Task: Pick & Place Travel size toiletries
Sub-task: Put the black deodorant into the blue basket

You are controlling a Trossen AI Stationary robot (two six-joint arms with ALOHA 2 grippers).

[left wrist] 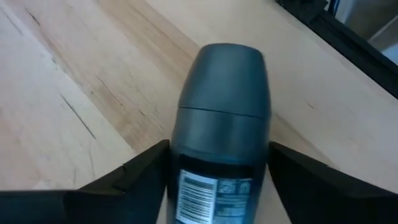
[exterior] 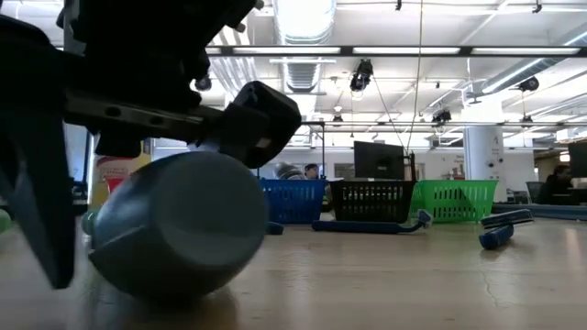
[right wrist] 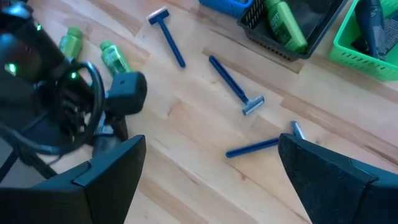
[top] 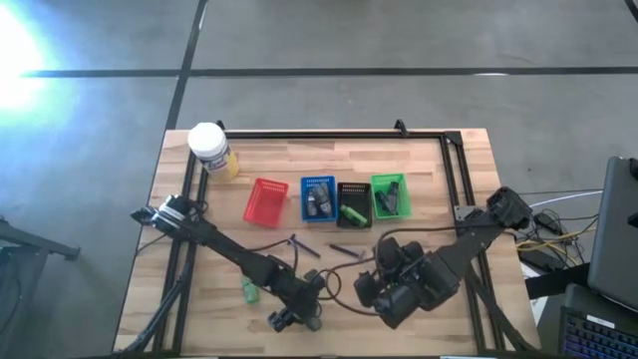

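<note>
A grey oval bottle (left wrist: 221, 118) lies on its side on the wooden table near the front edge; it also shows in the low view (exterior: 174, 229). My left gripper (top: 292, 319) is over it, one finger on each side. Two small green bottles (right wrist: 93, 48) lie on the table left of it (top: 249, 291). Three thin blue razors (right wrist: 236, 84) lie on the table in front of the baskets. My right gripper (right wrist: 221, 180) is open and empty, above the table near the razors (top: 379, 289). My left gripper is closing on the grey bottle's two narrow sides (left wrist: 177, 155), at its labelled body below the cap, with its two fingers (left wrist: 140, 177). The fingers slant down from above and lie along the bottle. The bottle lies on the table (exterior: 183, 289).
Red (top: 265, 199), blue (top: 318, 196), black (top: 353, 202) and green (top: 389, 194) slotted baskets stand in a row at mid-table; the last three hold items. A white-lidded yellow jar (top: 209, 150) stands at the far left. A dark frame (top: 329, 134) borders the table.
</note>
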